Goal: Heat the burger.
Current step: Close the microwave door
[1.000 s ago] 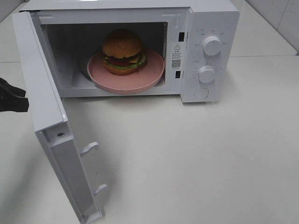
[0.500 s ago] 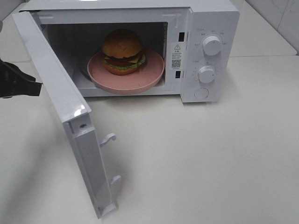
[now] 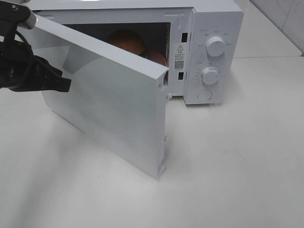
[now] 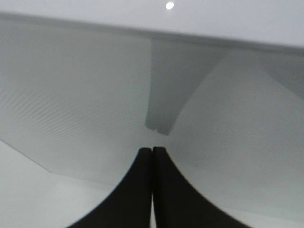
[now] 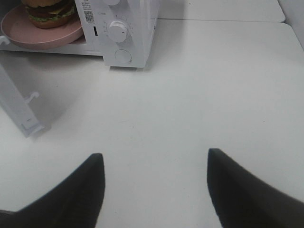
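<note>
Door (image 3: 114,109) half hides burger (image 3: 126,42) in high view; right wrist view shows it on plate (image 5: 42,37); left tool (image 4: 152,152) narrow, right tool (image 5: 154,153) wide.

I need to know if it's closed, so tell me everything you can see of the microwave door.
The microwave door is a flat white panel, plastic-looking, with fine dotted mesh across its outer face. Hinged on the left, it stands upright, roughly half shut, hiding most of the burger. Two latch hooks stick out of its free edge. The left gripper, jaws shut, is at its outer face; contact looks likely, not certain.
</note>
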Robot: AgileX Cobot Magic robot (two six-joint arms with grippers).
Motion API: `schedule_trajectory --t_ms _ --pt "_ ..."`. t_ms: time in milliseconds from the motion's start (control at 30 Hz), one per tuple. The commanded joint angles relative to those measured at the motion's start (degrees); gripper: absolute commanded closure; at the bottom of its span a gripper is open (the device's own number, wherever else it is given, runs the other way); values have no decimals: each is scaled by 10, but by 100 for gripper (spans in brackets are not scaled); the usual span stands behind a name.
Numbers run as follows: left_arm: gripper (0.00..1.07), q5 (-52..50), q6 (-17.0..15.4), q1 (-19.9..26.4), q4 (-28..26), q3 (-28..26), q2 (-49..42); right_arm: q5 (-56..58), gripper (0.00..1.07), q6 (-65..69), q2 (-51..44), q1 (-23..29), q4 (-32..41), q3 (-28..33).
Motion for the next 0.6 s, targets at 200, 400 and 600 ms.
schedule_trajectory --t_ms 200,400,600 --pt "106 -23 -5 -32 -5 -58 54 -10 48 1 -15 -2 -7 1" --pt "106 -23 -5 -43 -6 -97 92 -10 48 1 -15 -2 -7 1" --pt "106 -19 -5 -44 -21 -150 134 -10 48 1 -15 -2 -7 1"
